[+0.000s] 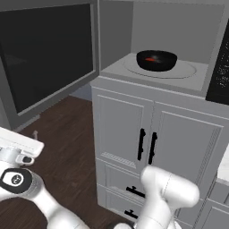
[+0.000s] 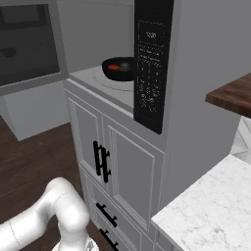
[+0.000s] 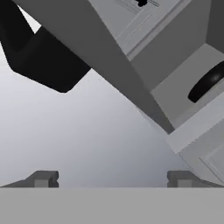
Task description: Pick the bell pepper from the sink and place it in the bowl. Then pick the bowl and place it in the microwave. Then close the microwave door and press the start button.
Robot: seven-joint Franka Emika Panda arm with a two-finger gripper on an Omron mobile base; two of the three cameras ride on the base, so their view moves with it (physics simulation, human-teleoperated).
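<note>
— Where was the bell pepper (image 1: 153,59)?
— In the bowl (image 1: 156,61), on the turntable inside the microwave (image 1: 179,40); its door (image 1: 47,49) stood open left.
— And the gripper (image 3: 112,177)?
— Jaws spread wide, holding nothing.

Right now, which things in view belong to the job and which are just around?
Job: bowl holding the bell pepper, inside the microwave; microwave door, open; control panel; hand, open.
Around: cabinet doors, drawers, marble counter, wooden shelf.
</note>
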